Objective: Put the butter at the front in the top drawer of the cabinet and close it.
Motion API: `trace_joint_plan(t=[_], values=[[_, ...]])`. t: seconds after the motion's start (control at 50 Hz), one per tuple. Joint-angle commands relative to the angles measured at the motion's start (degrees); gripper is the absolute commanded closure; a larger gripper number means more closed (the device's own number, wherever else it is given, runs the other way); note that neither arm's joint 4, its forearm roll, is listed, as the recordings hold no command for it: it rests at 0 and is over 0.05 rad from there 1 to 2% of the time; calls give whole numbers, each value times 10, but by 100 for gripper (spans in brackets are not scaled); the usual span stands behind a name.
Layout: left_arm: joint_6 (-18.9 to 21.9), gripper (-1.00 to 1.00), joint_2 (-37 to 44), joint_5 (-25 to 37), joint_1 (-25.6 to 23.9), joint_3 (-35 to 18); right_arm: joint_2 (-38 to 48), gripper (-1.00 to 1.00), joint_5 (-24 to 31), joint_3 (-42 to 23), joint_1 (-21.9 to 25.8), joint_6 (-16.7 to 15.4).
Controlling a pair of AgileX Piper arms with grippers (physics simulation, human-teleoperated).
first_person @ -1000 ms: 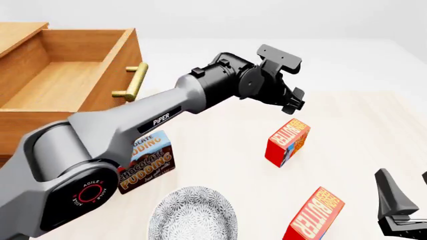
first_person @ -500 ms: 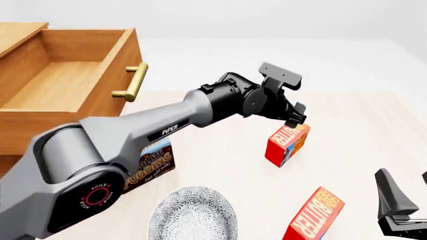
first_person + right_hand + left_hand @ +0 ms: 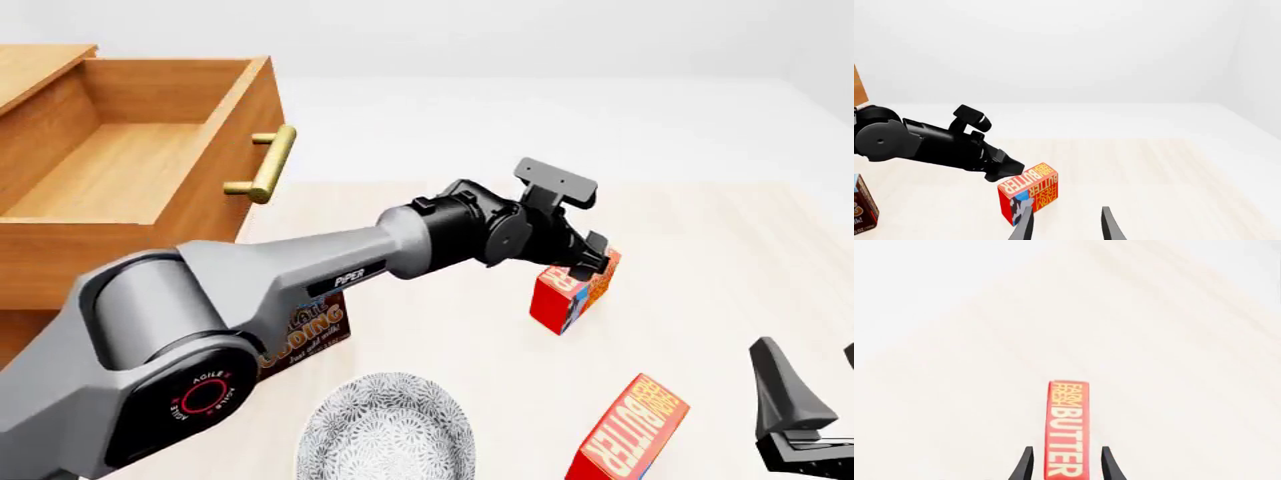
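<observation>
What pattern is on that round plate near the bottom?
The plate is white, covered in a fine dark speckled, lacy pattern radiating from its centre. It shows only in the front view.

Right wrist view, contents:
- Butter, red box, lower centre, upright on pale table.
- Left gripper, black, reaching from the left edge, tips at the box's top.
- Right gripper, two dark fingers apart, bottom centre.
- Brown box, lower left edge.

Front: high, behind arms, facing 12 o'clock.
Left wrist: close over butter.
Right wrist: low, farther; same butter.
</observation>
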Motion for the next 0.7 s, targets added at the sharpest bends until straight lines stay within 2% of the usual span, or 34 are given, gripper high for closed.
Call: trace_joint_plan(t=[0.02, 0.4, 0.7], values=[[-17, -100, 8, -29, -4, 26, -5, -100, 3, 1, 0, 0], [-38, -100, 33, -70, -9, 52, -5, -100, 3, 1, 0, 0], [-39, -100, 47, -82, 0, 56, -4, -100, 3, 1, 0, 0]])
